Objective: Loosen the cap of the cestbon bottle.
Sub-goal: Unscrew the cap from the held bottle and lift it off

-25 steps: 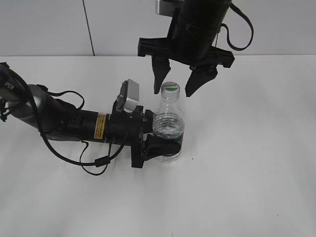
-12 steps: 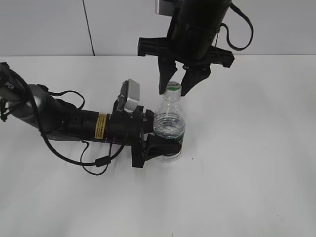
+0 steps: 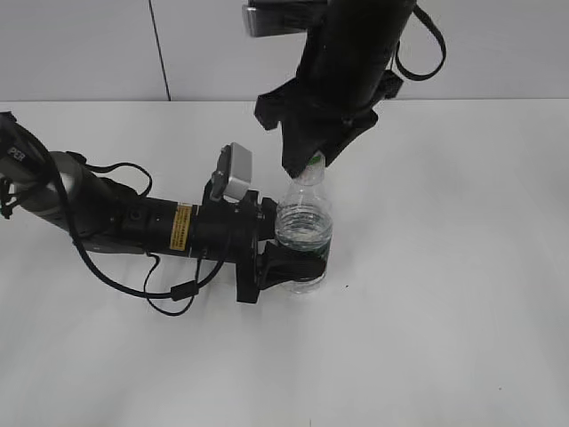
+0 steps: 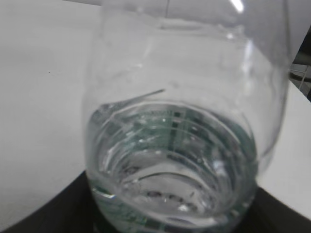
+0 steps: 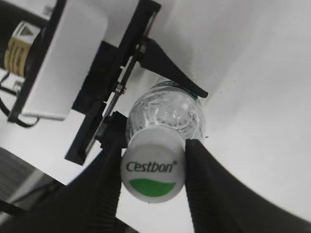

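Observation:
The clear cestbon bottle (image 3: 303, 227) stands upright on the white table, and my left gripper (image 3: 293, 258) is shut round its green-labelled body from the left. In the left wrist view the bottle (image 4: 170, 136) fills the frame, with the dark jaws just visible at the bottom edge. My right gripper (image 3: 308, 165) comes down from above and is shut on the white cap (image 5: 153, 170). Its black fingers (image 5: 104, 189) press against both sides of the cap. In the exterior view only a sliver of the cap (image 3: 314, 162) shows.
The left arm (image 3: 107, 213) lies low across the table's left side with a looping black cable (image 3: 173, 289). The right arm (image 3: 356, 53) hangs over the bottle from the back. A white wall stands behind the table.
My right gripper has closed on the cap from wide open to touching both its sides. Its wrist has then turned. The left gripper and bottle have stayed put.

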Motion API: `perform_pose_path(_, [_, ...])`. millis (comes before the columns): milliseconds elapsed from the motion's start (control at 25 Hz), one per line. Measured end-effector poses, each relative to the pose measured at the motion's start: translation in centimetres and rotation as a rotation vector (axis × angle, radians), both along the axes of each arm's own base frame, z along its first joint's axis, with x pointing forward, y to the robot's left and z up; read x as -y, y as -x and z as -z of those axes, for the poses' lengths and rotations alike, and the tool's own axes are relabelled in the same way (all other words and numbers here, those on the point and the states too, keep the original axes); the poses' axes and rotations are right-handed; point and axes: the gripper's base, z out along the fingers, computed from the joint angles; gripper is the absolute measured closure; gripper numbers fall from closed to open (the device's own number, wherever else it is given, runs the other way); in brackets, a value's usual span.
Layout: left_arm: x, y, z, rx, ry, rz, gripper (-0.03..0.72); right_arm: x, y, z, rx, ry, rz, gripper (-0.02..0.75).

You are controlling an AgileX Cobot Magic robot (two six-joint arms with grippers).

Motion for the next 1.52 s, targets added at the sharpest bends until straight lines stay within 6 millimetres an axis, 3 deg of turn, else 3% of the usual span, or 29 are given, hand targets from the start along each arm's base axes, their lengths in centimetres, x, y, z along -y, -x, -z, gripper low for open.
perform_pose_path(280, [-0.01, 0.07, 0.03, 0.005, -0.004, 0.010, 0.273, -0.08, 0.05, -0.02, 0.144, 0.020, -0.507, 0.433])
perform_pose_path(680, [-0.02, 0.09, 0.03, 0.007, -0.009, 0.013, 0.273, -0.09, 0.06, -0.02, 0.269, 0.043, -0.933, 0.433])
perform_pose_path(1520, [-0.02, 0.08, 0.02, 0.008, -0.009, 0.013, 0.273, -0.08, 0.05, -0.02, 0.290, 0.048, -1.002, 0.421])
